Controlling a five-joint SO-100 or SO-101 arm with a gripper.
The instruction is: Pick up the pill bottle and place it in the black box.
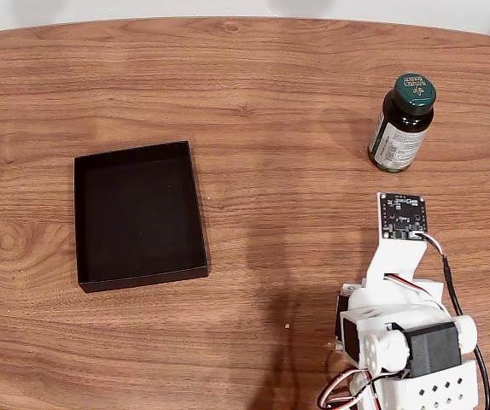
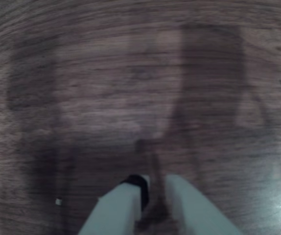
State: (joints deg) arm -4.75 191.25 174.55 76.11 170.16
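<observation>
A: What takes up most of the fixed view?

B: The wooden table (image 1: 253,85), brown with strong grain, running edge to edge. Next in size is the black box (image 1: 139,214), a shallow matte tray lying left of centre, slightly turned, with nothing in it.

A: And the arm?

B: The arm (image 1: 403,333) sits at the lower right of the fixed view, white with a black motor. A small black circuit board (image 1: 402,215) rides at its upper end, facing the camera, with wires trailing from it.

A: Where is the pill bottle?

B: The pill bottle (image 1: 401,122) stands upright at the upper right of the fixed view, well apart from the box. Its dark green cap carries pale lettering and its white label faces left and down. It stands above the circuit board in that view, near it but not touching.

A: How does it lie relative to the jaws?

B: In the wrist view the gripper (image 2: 152,188) enters from the bottom edge, two pale fingers (image 2: 118,208) pointing at bare wood under blurred shadows. The jaws stand slightly parted, a narrow gap between the tips, pinching nothing. A small pale speck (image 2: 58,201) lies on the wood to their left in that view.
</observation>
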